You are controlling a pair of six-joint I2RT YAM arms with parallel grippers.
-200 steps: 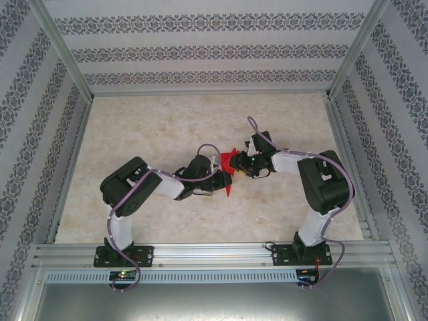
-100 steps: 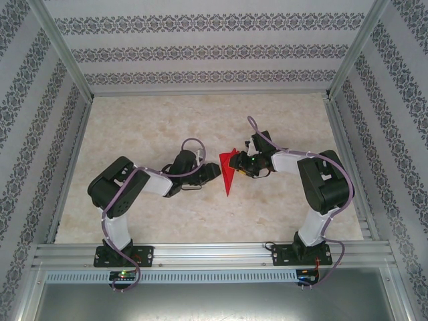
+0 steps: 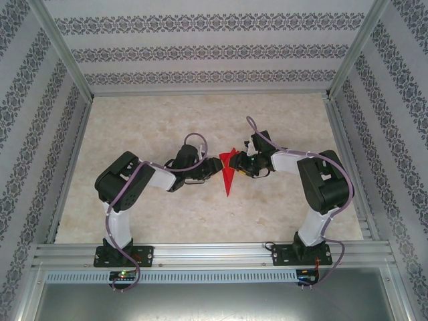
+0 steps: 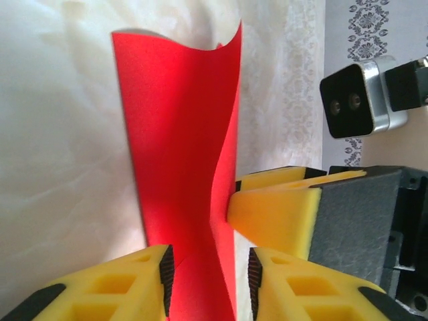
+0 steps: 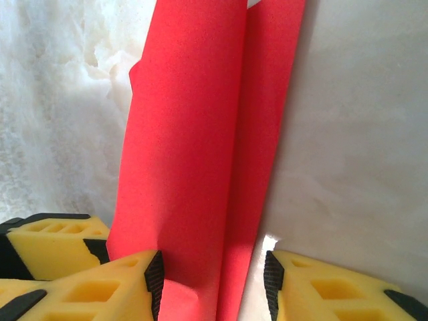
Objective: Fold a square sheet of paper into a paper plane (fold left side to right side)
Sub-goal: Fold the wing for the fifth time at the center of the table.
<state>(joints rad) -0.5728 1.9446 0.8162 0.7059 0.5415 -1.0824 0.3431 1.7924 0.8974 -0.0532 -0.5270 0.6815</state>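
Nearest my bases, on the pale marbled tabletop (image 3: 154, 221), sits the sharp tip of the thin, bright red paper (image 3: 228, 175), which is creased into a narrow dart. Its long axis runs near to far. The tip points back at me and the wide end points toward the far wall. It lies between my two arms, slightly right of centre.

Further along it, my left gripper (image 3: 215, 165) meets the wider half from the left and my right gripper (image 3: 241, 164) from the right, about equally close.

At my left gripper (image 4: 207, 271), the red paper (image 4: 180, 147) passes between narrowly parted jaws, and one flap curls upward. I cannot tell whether the pads are pinching it. A yellow finger of the right gripper (image 4: 274, 214) touches its right edge.

At my right gripper (image 5: 210, 274), the red paper (image 5: 194, 154) runs between half-parted jaws. One pad is against it and a sliver of table shows beside the other, so I cannot tell whether it is gripped.

I judge the next fold should hinge along that near-far axis. The left gripper would carry its side over to the right.
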